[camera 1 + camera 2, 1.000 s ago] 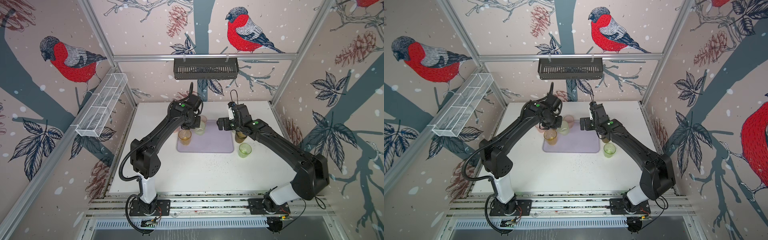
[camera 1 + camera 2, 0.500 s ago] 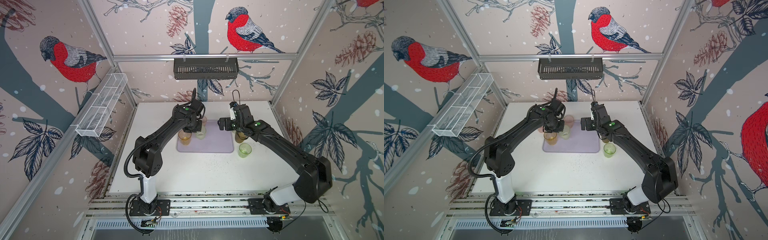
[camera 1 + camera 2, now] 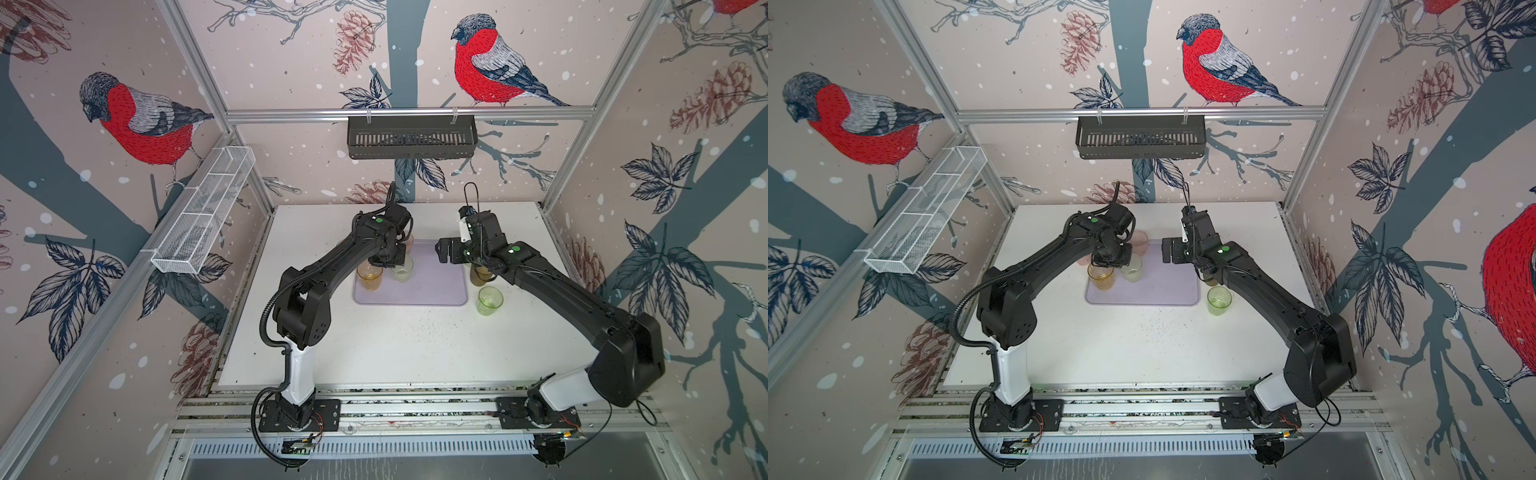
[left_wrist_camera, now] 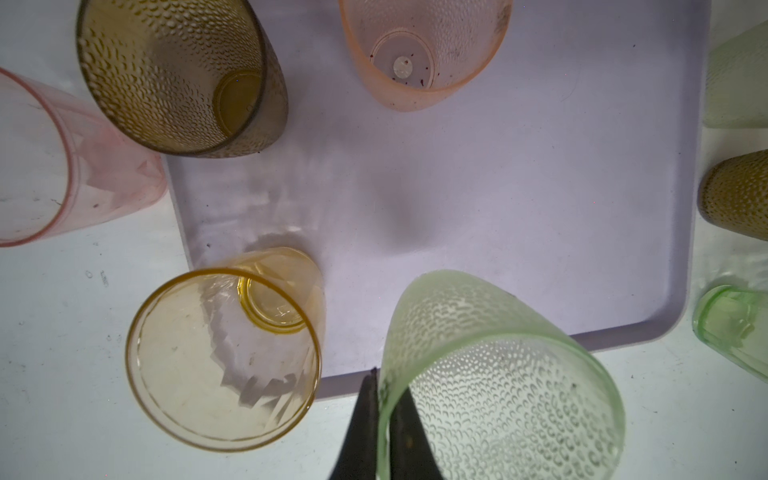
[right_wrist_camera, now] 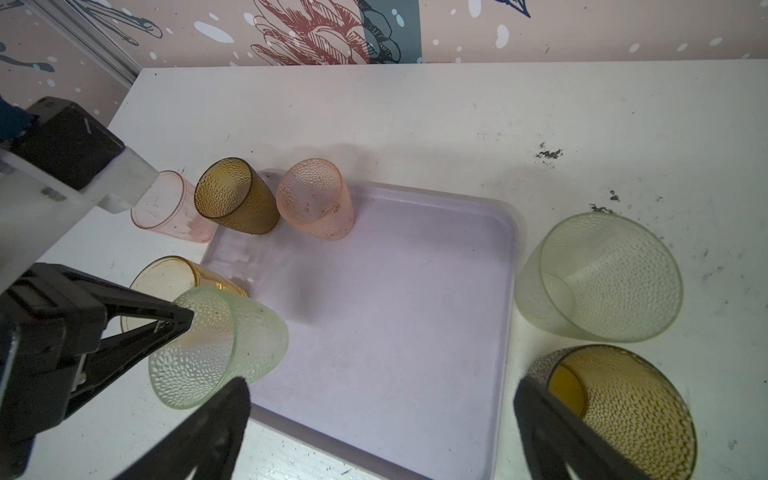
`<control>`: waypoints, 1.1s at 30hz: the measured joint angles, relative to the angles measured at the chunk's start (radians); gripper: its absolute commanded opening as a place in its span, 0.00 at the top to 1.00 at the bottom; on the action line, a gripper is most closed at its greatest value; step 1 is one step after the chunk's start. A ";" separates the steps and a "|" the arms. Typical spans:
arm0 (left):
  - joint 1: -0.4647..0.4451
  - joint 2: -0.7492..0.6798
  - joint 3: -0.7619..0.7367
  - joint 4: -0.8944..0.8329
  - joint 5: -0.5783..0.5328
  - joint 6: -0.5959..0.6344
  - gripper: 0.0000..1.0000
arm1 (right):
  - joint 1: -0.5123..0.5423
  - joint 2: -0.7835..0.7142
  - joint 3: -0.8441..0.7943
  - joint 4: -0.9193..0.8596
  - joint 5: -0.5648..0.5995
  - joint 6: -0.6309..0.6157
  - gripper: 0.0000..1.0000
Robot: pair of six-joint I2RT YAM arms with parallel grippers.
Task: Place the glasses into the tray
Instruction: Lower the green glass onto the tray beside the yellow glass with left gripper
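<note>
Overhead, left claw (image 4: 380, 419) pinches the frosted green tumbler's (image 4: 498, 382) rim above the tray's (image 4: 540, 208) bare middle; right claw (image 5: 382, 432) gapes.

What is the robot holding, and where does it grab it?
The left gripper pinches the pale green glass by its rim. The right gripper is open, holding nothing.

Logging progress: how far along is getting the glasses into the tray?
Three glasses seem to stand in the tray: amber glass, brown glass, dimpled pink glass. The left gripper holds a pale green glass at its edge. Left on the table: smooth pink, frosted green, bright green, second brown.
</note>
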 measured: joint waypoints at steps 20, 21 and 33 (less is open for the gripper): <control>-0.001 0.061 -0.018 0.036 0.001 0.000 1.00 | -0.008 0.014 0.003 0.021 0.000 0.000 0.00; -0.001 0.064 -0.019 0.040 0.002 0.000 1.00 | -0.008 0.014 0.004 0.021 0.000 0.000 0.00; -0.001 0.085 -0.042 0.057 0.002 0.001 1.00 | -0.008 0.022 0.009 0.037 -0.005 0.000 0.00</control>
